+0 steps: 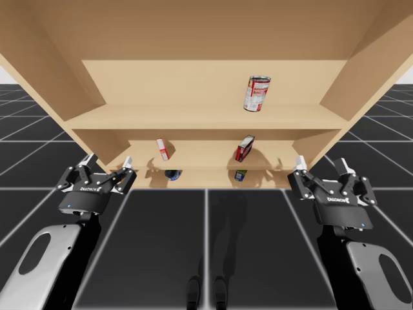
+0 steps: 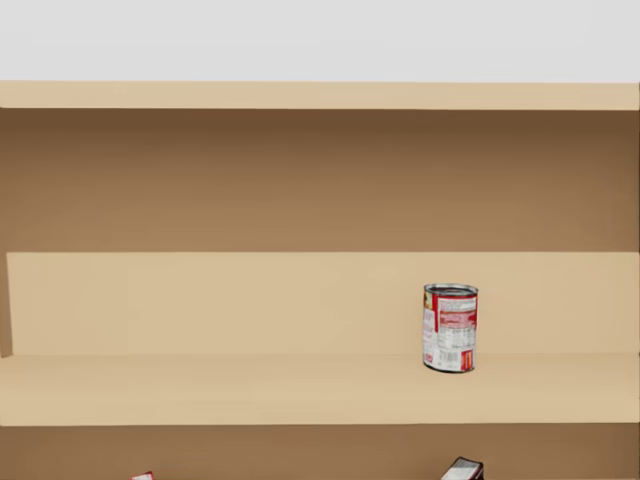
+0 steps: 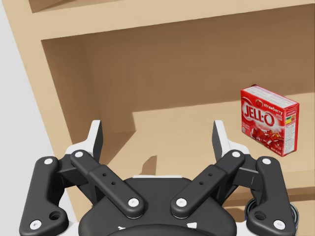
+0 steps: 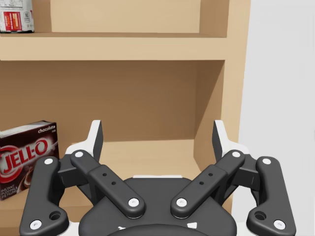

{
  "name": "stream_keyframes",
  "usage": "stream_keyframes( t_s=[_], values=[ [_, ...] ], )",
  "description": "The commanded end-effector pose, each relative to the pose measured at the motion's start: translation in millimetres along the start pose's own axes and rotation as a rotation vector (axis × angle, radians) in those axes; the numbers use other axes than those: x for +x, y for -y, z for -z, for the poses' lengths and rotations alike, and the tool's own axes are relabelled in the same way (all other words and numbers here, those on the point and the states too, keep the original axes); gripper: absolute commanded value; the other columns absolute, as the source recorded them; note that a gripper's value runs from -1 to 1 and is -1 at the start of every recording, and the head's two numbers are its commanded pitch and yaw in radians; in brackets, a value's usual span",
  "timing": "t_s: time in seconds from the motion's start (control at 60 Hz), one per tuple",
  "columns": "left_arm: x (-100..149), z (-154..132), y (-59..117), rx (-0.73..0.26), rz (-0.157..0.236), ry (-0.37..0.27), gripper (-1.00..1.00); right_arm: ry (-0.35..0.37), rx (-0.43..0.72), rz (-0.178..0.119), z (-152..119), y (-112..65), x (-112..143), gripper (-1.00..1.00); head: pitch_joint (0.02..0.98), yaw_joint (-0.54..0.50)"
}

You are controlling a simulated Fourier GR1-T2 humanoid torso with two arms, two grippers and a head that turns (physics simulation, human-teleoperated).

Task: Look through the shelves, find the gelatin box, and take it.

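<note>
Backdrop: pale wooden shelves [image 1: 206, 117] over a dark gridded floor.
Gelatin box [image 3: 269, 120]: small, bright red, with white lettering across its face. It stands on the middle shelf's left part, ahead of my left gripper [image 3: 157, 135] and off to one side.
Left jaws: spread wide, holding nothing.
Right gripper [image 4: 157, 135]: jaws spread too, empty, with a dark red box [image 4: 25, 157] ahead of it.
Top shelf: red-and-white can [image 2: 450, 328], upright.

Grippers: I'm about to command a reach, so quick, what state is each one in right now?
Left gripper: open, holding nothing.
Right gripper: open, holding nothing.
</note>
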Motion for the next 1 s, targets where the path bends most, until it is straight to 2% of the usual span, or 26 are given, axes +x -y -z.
stream_keyframes(
  t_s=[0.017,0.067,0.083,0.167,0.3,0.367,0.4,0.75,0.883,1.0],
  values=[
    [0,0,-0.1,0.0,0.001,-0.001,-1.0,0.001,0.004,0.03,-3,-1.3,0,-1.0,0.096,-0.02],
    [0,0,-0.2,0.0,0.0,-0.002,-1.0,0.007,0.004,0.026,-3,-2.1,-1,-1.0,0.1,-0.01],
    [0,0,-0.3,0.0,0.0,-0.002,-1.0,0.005,0.01,0.033,-2,-2.6,-1,-1.0,0.102,-0.01],
    [0,0,-0.3,0.001,-0.001,-0.003,-1.0,-0.025,0.045,0.028,-2,-3.8,-1,-1.0,0.128,-0.01],
    [-1,1,-0.2,0.002,0.004,-0.006,-1.0,-0.028,0.038,0.02,-1,-4.7,-2,-1.0,0.217,0.0],
    [-1,1,-0.1,0.002,0.005,-0.007,-1.0,-0.025,0.036,0.002,-2,-6.2,-2,-1.0,0.266,0.02],
    [-1,1,-0.1,0.002,0.005,-0.007,-1.0,-0.028,0.038,0.002,-2,-6.5,-2,-1.0,0.282,0.03],
    [0,1,-1.0,-0.002,0.005,-0.013,-1.0,-0.068,0.052,-0.087,-3,-11.7,-10,-1.0,0.542,0.27],
    [3,-2,0.7,-0.018,-0.001,-0.005,-1.0,-0.075,0.058,-0.109,-3,-14.4,-12,-1.0,0.573,0.3],
    [6,-6,3.3,-0.037,-0.018,0.001,-1.0,-0.075,0.053,-0.113,-3,-14.3,-12,-1.0,0.578,0.31]
  ],
)
